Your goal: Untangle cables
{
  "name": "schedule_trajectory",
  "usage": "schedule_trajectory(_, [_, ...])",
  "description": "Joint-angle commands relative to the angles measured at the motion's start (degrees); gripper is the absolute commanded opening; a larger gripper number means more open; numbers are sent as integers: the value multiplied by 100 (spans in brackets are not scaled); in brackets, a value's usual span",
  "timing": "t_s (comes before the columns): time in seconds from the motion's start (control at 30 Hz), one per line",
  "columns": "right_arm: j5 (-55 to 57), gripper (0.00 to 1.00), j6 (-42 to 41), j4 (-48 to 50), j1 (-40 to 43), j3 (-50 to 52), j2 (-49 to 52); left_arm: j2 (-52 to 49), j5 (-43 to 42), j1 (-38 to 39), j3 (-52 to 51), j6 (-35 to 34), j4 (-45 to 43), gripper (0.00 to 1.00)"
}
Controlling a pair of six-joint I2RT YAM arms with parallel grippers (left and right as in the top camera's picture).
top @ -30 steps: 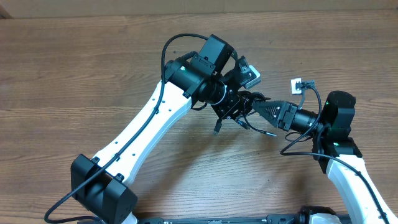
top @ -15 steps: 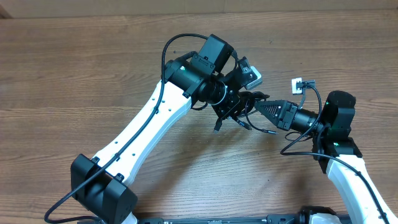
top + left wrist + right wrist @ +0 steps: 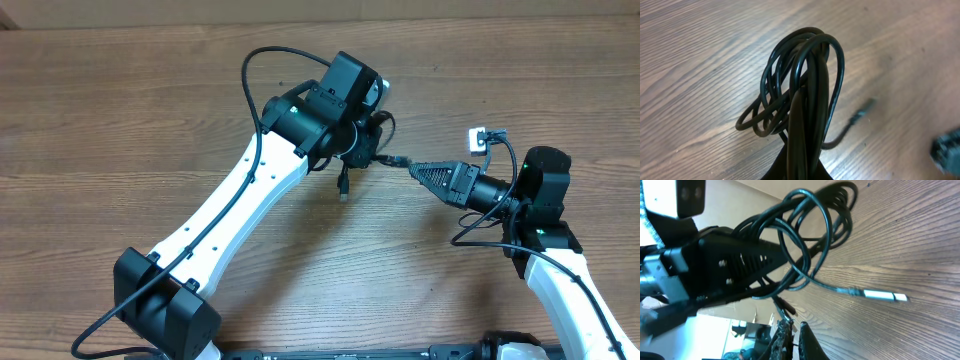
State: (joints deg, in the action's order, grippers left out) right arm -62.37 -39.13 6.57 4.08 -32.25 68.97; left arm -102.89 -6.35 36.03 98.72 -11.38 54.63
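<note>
The cables (image 3: 372, 140) are a bunch of thin black loops held in my left gripper (image 3: 366, 150), which is shut on them above the table's middle. In the left wrist view the loops (image 3: 799, 85) rise out of the closed jaws (image 3: 805, 167). One plug end (image 3: 342, 190) hangs below the bunch. My right gripper (image 3: 413, 168) is shut and empty, with a loose plug end near its tip. In the right wrist view the loops (image 3: 812, 235) hang off the left gripper (image 3: 725, 265), a silver-tipped plug (image 3: 880, 296) dangles, and my right jaws (image 3: 796, 337) are empty.
The wooden table (image 3: 120, 110) lies under both arms. A small white block (image 3: 478, 135) on a black lead sits beside the right arm. The left arm's white links (image 3: 230, 210) cross the middle left.
My left gripper has turned and pulled up and to the left with the bunch. A loose plug end swings between it and the right gripper. The right arm has barely moved.
</note>
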Motion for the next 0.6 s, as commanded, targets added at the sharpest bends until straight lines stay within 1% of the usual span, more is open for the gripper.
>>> schedule_trajectory(0.0, [-22, 4, -155, 9, -22, -81, -15, 13, 330, 0, 76, -682, -46, 4])
schedule_trajectory(0.07, [-22, 4, -149, 11, -22, -81, -17, 13, 212, 4, 76, -568, 24, 4])
schedule_trajectory(0.1, [-20, 4, -131, 13, -22, -81, -15, 13, 52, 7, 76, -337, 48, 4])
schedule_trajectory(0.13, [-17, 10, -107, 17, -22, -81, -15, 13, -127, 7, 76, -61, 81, 4])
schedule_trajectory(0.17, [7, 25, -90, 17, -22, -81, -15, 13, -339, 4, 76, 243, 107, 4])
schedule_trajectory(0.23, [125, 58, -92, 15, -22, -81, -15, 13, -730, 7, 76, 748, 173, 4])
schedule_trajectory(0.27, [236, 68, -92, 13, -22, -81, -15, 13, -898, 4, 76, 935, 210, 4])
schedule_trajectory(0.33, [433, 79, -92, 13, -22, -81, -15, 13, -1224, 4, 76, 1259, 289, 4])
schedule_trajectory(0.4, [588, 85, -92, 13, -22, -81, -15, 13, -1613, 7, 76, 1620, 365, 4])
schedule_trajectory(0.43, [632, 86, -92, 13, -22, -81, -15, 13, -1823, 4, 76, 1799, 398, 4])
schedule_trajectory(0.5, [686, 86, -90, 15, -22, -81, -15, 13, -2124, 4, 76, 2009, 428, 4])
schedule_trajectory(0.57, [684, 83, -90, 13, -22, -81, -15, 13, -2232, 4, 76, 2039, 407, 4])
